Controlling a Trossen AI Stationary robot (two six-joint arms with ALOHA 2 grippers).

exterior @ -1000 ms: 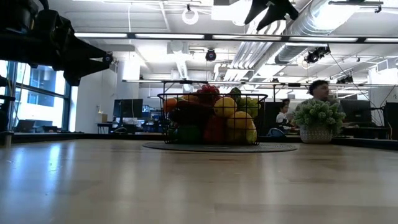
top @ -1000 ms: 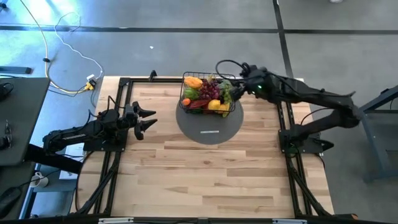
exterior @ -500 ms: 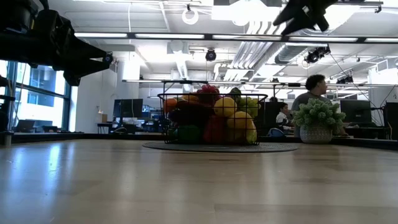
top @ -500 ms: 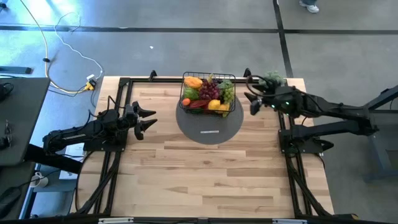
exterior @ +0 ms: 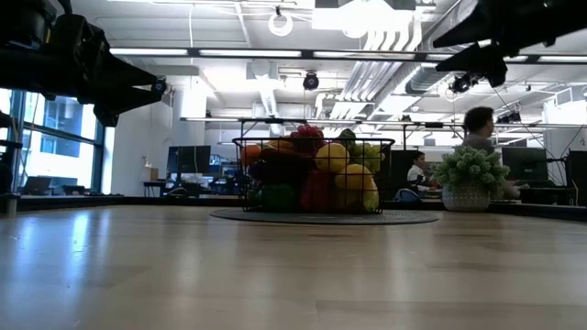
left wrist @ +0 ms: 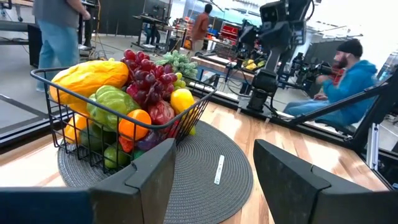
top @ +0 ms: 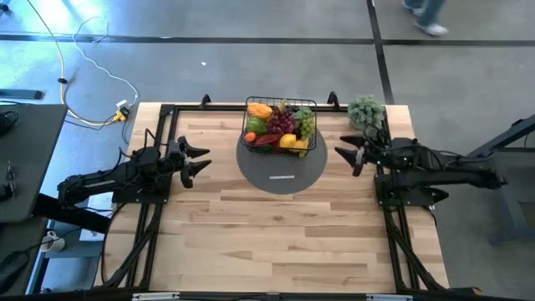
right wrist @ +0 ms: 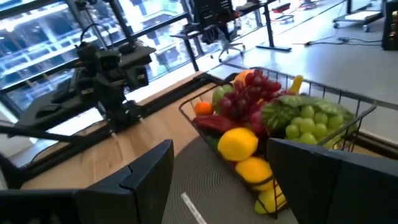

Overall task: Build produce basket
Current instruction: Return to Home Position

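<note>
From above, the full basket (top: pixel 281 127) sits on its mat (top: pixel 282 173), left gripper (top: pixel 202 158) and right gripper (top: pixel 346 155) flanking it, both spread, empty. Low down, grapes (exterior: pixel 307 136) top its rim. Wrist views agree. A wide right-arm swing could clip the plant (top: pixel 365 110) by the basket.

Open-plan robotics lab — exposed ceiling pipes (exterior: pixel 381 73), monitors (exterior: pixel 193 158), seated person (left wrist: pixel 342 68), big windows (exterior: pixel 50 137)

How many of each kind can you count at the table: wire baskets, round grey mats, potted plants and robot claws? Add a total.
wire basket: 1
round grey mat: 1
potted plant: 1
robot claws: 2, the left claw and the right claw, both open and empty
Total: 5
</note>
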